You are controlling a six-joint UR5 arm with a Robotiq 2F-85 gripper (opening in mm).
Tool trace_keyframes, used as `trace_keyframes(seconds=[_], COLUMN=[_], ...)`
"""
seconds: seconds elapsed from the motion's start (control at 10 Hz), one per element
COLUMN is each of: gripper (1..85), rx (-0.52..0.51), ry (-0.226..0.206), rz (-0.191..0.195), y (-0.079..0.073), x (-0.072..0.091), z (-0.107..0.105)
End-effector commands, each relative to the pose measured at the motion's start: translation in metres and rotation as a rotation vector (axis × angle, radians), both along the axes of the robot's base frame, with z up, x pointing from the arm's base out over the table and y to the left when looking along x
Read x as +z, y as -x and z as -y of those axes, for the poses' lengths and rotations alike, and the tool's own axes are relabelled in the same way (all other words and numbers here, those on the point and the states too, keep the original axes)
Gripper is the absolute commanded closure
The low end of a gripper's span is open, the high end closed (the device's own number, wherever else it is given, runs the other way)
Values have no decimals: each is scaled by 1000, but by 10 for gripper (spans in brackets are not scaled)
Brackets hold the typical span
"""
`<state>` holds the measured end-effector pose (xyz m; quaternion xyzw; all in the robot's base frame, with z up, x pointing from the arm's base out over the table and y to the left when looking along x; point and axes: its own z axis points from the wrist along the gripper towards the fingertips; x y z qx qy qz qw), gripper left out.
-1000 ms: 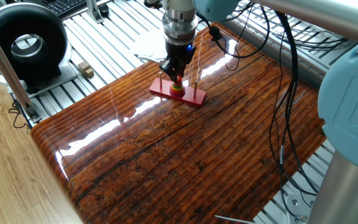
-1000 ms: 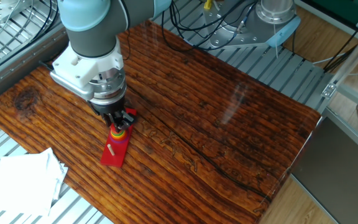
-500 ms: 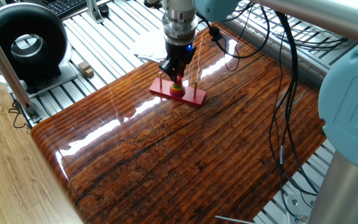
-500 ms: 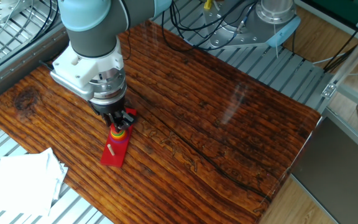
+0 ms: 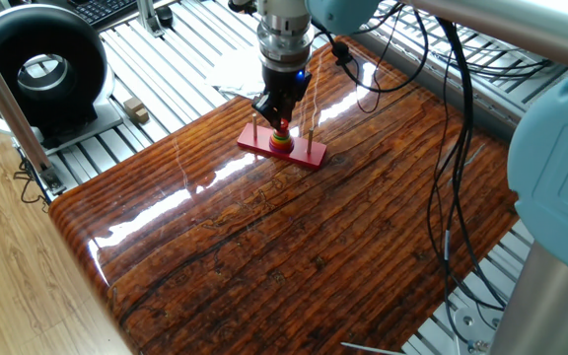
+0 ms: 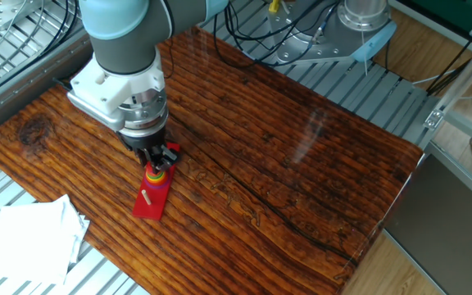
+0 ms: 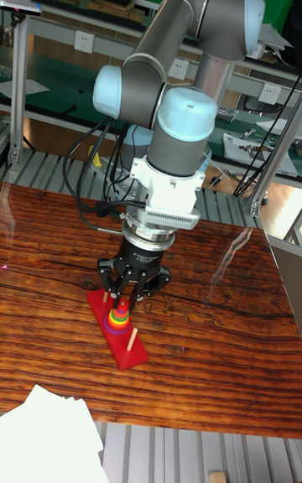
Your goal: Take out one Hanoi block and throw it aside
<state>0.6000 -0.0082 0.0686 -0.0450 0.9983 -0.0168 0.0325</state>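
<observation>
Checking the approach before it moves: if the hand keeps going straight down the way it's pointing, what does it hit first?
Probably the small red Hanoi block topping the stack: the hand points straight down over it, fingers either side. Depth is unclear.

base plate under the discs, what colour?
Red. The base shows best in the tall fixed view.

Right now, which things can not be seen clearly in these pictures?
- Hanoi block: tiny in all views; in one fixed view the gripper covers it.
- Grip: the fingers straddle the tower, but whether they touch the block cannot be told.
- Red base: its far end is hidden under the gripper in the other fixed view.
- White paper: cut off by the tall view's bottom edge.
</observation>
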Motion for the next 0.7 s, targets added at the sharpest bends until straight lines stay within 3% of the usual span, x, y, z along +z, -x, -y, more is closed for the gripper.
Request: trace_keyframes(seconds=[0.0, 0.3, 0.6], gripper=[720, 740, 747], rx=[-12, -21, -33], ry=[1, 10, -5], rz=[7, 5, 13], y=[-2, -3, -4], x=[8, 25, 29], z=[-1, -3, -14])
